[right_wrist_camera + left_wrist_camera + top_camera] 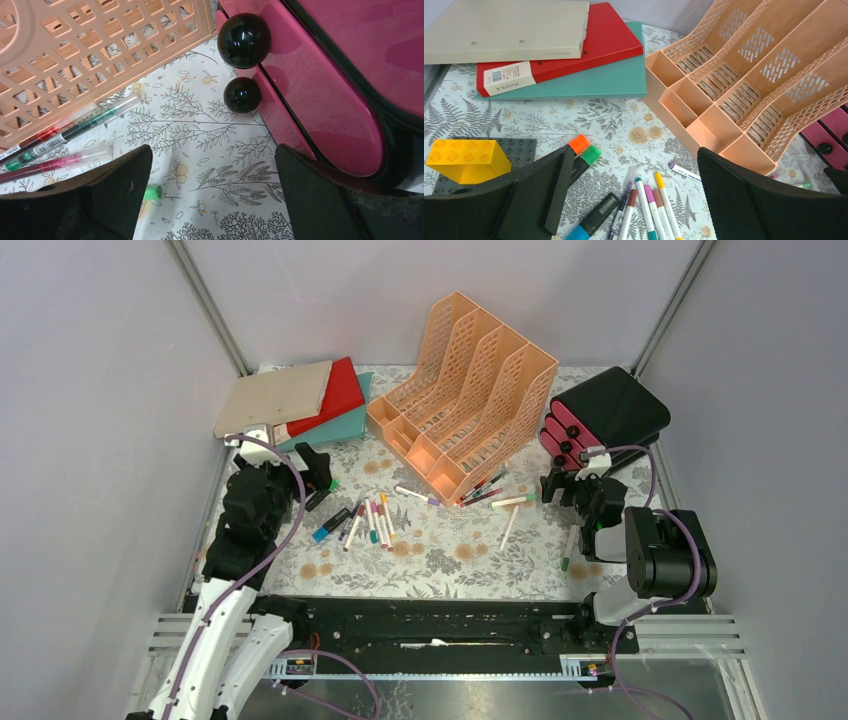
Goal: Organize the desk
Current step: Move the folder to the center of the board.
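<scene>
1. The table (450, 565), under a flowered cloth, fills my view between the grey walls (90, 440).
2. Pens (372, 520) lie scattered mid-table, on the near side of a peach rack (470, 390).
3. My left hand (316, 472) at the left edge and my right hand (570, 490) at the right both gape wide, holding nothing.

White label (509, 78) on the red folder (604, 40): barcode and upside-down print, not surely legible. Beige folder (509, 25): faint line of lettering near its edge, illegible. Green-ink pen (75, 130): white printed band, too small to read.
</scene>
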### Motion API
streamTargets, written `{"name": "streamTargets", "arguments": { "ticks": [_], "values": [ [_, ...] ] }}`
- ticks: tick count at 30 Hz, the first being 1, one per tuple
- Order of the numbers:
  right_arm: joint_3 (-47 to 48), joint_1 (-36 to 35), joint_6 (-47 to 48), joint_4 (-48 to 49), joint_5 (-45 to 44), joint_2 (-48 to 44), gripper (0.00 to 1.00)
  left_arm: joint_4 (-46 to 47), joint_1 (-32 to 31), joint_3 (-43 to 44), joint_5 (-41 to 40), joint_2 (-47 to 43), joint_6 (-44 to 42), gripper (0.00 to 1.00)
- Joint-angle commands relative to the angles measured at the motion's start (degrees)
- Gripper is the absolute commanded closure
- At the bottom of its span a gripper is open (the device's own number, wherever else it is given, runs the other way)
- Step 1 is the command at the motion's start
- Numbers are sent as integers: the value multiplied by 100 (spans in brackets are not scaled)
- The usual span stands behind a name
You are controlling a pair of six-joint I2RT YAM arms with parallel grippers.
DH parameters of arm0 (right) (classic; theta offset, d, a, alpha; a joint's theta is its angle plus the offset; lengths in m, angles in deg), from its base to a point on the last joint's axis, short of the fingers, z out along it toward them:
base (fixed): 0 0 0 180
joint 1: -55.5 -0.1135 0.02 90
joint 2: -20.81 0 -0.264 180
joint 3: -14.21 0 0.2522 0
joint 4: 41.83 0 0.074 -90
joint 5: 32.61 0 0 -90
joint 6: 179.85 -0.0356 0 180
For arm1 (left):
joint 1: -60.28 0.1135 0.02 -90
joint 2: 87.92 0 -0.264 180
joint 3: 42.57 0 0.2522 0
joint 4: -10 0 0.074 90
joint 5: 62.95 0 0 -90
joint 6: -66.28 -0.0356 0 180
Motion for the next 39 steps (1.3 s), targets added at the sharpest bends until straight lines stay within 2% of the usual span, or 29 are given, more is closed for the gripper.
{"name": "streamTargets", "arguments": {
  "ticks": [1,12,39],
  "values": [
    [44,15,8,384,-92,-18,0,311,16,173,255,-65,56,1],
    [41,12,8,386,-94,-19,0,464,12,39,1347,-115,-232,1],
    [40,12,8,381,-93,-18,0,468,12,-31,1402,-195,-247,1]
  ]
}}
